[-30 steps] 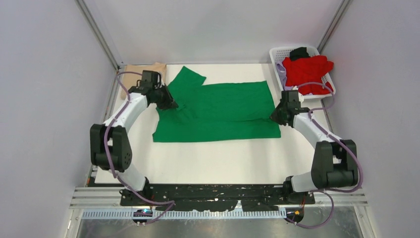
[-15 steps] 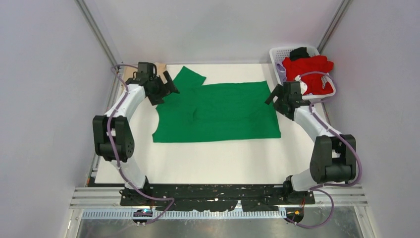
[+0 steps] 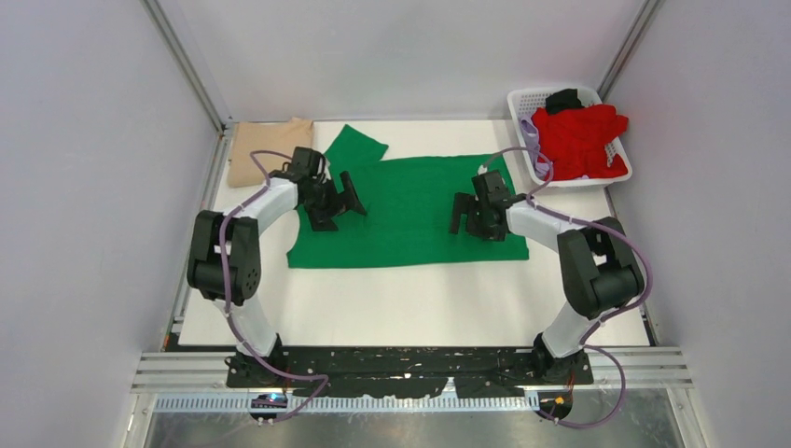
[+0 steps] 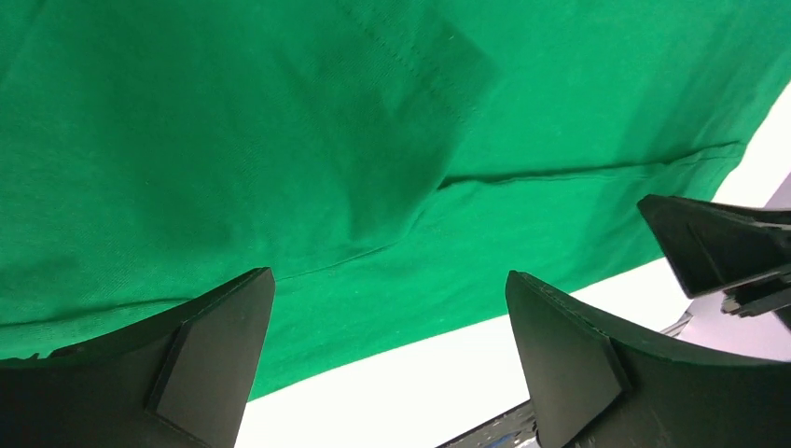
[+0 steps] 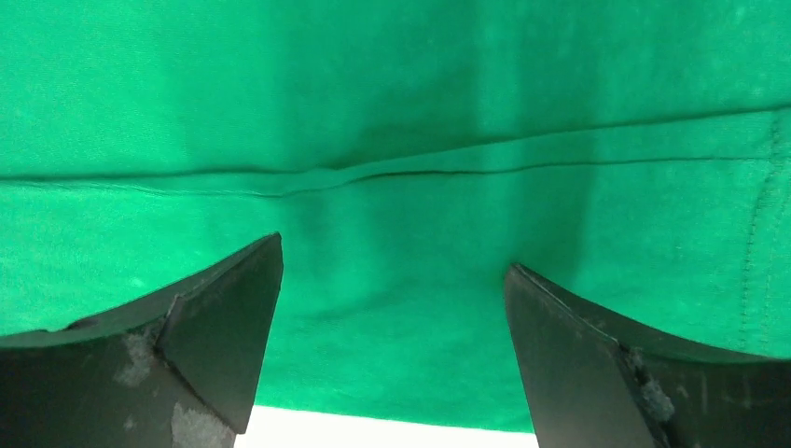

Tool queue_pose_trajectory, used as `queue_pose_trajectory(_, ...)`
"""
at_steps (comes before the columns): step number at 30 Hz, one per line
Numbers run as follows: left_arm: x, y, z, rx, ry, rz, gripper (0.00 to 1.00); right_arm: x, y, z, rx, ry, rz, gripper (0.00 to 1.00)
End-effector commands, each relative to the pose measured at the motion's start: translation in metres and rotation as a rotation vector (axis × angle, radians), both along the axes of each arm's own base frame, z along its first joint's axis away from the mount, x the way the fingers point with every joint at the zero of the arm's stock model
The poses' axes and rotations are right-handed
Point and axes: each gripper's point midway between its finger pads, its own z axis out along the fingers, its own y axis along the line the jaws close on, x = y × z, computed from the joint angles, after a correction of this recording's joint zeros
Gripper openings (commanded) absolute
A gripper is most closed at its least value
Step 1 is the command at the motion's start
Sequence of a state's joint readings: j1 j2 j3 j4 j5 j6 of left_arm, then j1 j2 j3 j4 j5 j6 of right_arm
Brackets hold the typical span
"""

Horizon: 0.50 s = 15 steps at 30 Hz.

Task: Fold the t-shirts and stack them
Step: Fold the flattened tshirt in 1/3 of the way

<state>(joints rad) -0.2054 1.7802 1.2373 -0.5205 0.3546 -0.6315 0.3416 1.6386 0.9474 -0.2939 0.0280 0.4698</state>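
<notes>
Both arms swung inward from the ends of the green t-shirt (image 3: 410, 210). The left gripper (image 3: 340, 205) and right gripper (image 3: 469, 217) hover above it, jaws released and empty, probably lining up its next fold.

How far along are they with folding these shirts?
Done: one tan shirt lies folded at the table's far left corner. In hand: the green shirt lies spread out, seemingly partly folded, with the left gripper and right gripper both open above it, holding nothing. Left: finishing and stacking it, then the red shirt, black garment and lilac garment heaped in the white basket.
</notes>
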Motion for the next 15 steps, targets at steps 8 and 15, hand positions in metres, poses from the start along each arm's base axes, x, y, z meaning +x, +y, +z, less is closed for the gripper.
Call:
queue_pose_trajectory(8, -0.052, -0.018, -0.042, 0.03, 0.111, -0.099, 1.0, -0.068, -0.009, -0.045, -0.042, 0.304, 0.111, 0.95)
queue_pose_trajectory(15, -0.116, -0.017, -0.061, 0.087, 0.178, -0.145, 1.0, -0.123, -0.038, -0.042, -0.117, 0.403, 0.065, 0.95)
